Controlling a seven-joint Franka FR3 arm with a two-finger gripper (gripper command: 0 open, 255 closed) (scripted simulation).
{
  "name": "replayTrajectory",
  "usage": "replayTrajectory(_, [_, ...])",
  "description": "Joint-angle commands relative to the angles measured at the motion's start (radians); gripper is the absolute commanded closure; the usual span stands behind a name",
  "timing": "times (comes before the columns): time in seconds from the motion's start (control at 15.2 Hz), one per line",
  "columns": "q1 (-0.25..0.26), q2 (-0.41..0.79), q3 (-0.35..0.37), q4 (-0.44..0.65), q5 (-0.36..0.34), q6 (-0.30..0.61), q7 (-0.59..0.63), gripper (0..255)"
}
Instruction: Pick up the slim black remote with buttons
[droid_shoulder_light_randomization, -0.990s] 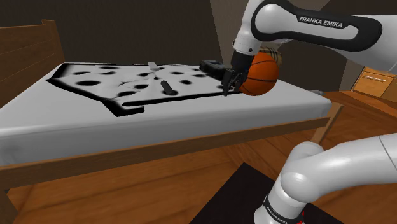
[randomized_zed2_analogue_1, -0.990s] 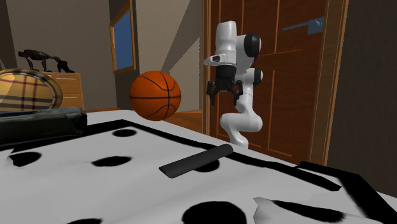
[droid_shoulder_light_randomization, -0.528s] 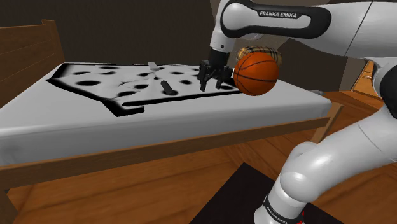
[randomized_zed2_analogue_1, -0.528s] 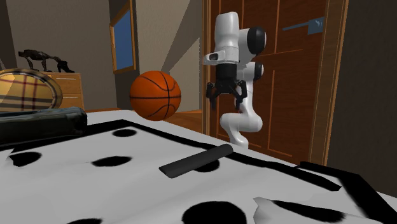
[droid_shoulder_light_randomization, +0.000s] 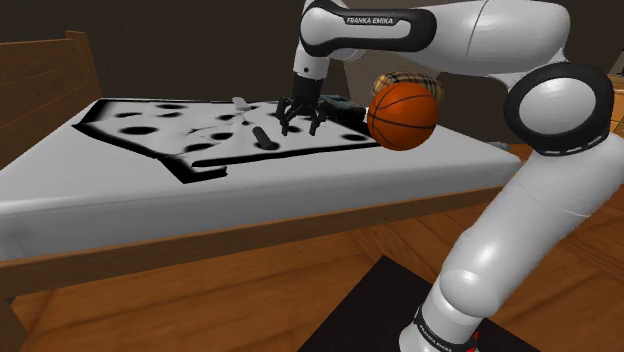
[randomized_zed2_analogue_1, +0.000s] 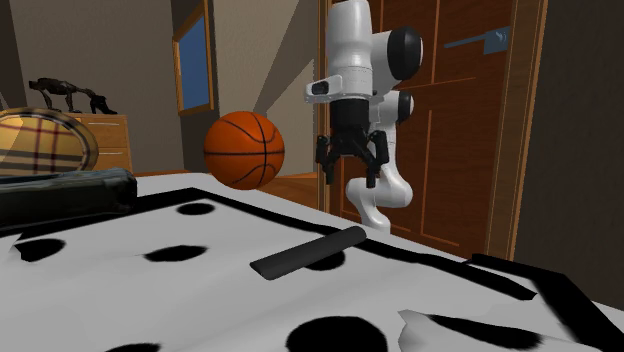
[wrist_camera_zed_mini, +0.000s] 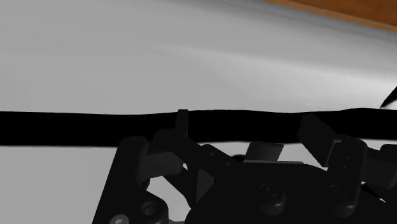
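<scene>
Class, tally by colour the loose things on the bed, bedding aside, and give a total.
Black: 2, remote and bulky object
Orange: 1, basketball
Plaid: 1, rounded thing
Pale: 1, small crumpled thing
Total: 5

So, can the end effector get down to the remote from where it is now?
Probably yes. The end effector hangs open above the bed, to one side of the remote, which lies flat with nothing on or against it. The basketball is on the end effector's other side, off the path.
</scene>
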Motion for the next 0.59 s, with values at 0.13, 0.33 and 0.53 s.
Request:
replayTrajectory(0.13, [0.001,0.178,0.009,0.193,0.0,-0.025,0.093,0])
replayTrajectory(0.33, [0.002,0.318,0.008,0.361,-0.001,-0.061,0.154,0])
replayTrajectory(0.53, [0.005,0.474,0.002,0.567,0.0,-0.117,0.212,0])
